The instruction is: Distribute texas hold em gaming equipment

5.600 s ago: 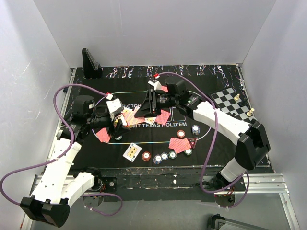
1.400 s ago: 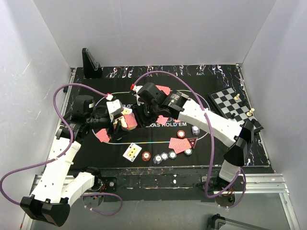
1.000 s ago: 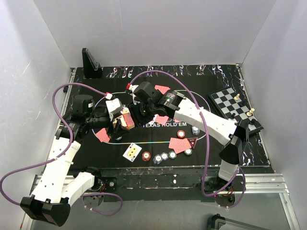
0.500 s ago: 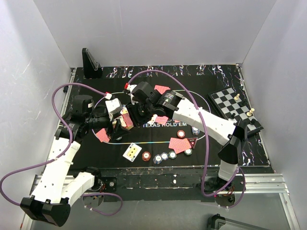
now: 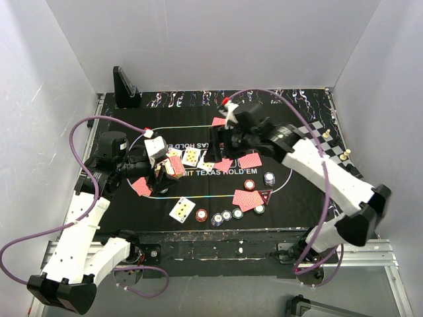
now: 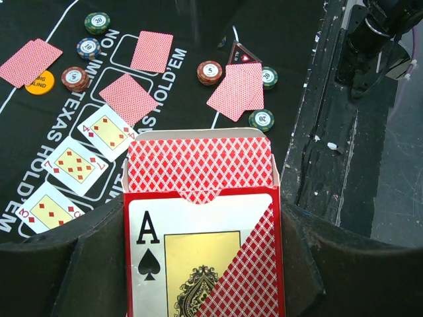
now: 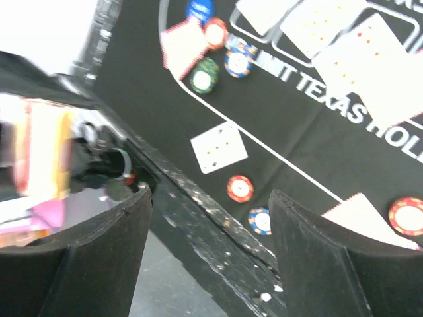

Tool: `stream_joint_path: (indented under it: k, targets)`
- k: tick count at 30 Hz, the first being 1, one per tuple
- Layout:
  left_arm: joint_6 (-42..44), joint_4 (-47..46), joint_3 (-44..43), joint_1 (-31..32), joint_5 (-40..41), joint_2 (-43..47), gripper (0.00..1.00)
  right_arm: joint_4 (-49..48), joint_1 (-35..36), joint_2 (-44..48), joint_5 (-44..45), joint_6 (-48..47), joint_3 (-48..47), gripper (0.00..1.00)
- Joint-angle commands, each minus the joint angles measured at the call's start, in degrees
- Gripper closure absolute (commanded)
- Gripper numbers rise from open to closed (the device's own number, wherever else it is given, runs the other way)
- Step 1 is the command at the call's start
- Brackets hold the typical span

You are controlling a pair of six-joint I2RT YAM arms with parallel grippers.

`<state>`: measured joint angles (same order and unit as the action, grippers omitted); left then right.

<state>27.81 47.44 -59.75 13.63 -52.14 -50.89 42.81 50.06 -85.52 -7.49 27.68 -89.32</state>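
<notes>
So the left fingers are clamped on the card box, ace of spades printed on its front, flap open, with the red-backed deck poking out of the mouth. The box sits over the left part of the mat, and its long axis runs straight out along the fingers, mouth pointing toward the middle of the layout.

The right fingers are spread wide with nothing between them, hovering above the far-middle of the mat. From there the box lies off to their left and a bit nearer the robot, close but not touching. The right arm is the free one, so I reckon any next card gets pulled by it, reaching left into that open mouth.

On the mat, three face-up cards lie in a row just beyond the box, then two face-down cards carry on the line. Chips and a triangular marker sit near another face-down pair by the front edge.
</notes>
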Motion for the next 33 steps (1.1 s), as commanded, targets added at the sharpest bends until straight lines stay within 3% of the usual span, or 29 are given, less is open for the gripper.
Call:
stream_joint_path:
  k: [1,6,10,22,27,32,33]
  targets:
    - [0.0,-2.0,-1.4,0.3,-2.2,0.7,1.00,-17.1,-3.4,6.2,-18.0,9.1,4.7,0.18]
    - [0.0,-2.0,-1.7,0.3,-2.4,0.2,1.00,-34.8,-3.6,3.9,-32.1,20.6,9.3,0.15]
    - [0.0,-2.2,-2.2,0.2,-1.8,-0.1,1.00,-43.9,-2.9,0.1,-36.7,26.7,10.0,0.13]
    - [-0.3,-3.2,-2.7,0.3,-1.0,-0.4,1.00,-44.4,0.1,-8.1,-39.1,30.4,5.2,0.13]
    - [-0.2,-4.4,-1.7,0.3,0.6,-0.2,1.00,-46.8,0.7,-9.5,-39.6,32.6,4.8,0.27]
    - [0.0,-4.6,-1.5,0.3,1.5,-0.4,1.00,-48.8,0.8,-10.9,-40.0,35.0,5.2,0.71]
    - [0.0,-4.6,-1.5,0.3,1.5,-0.3,1.00,-49.3,0.8,-11.0,-40.1,35.4,5.4,0.75]
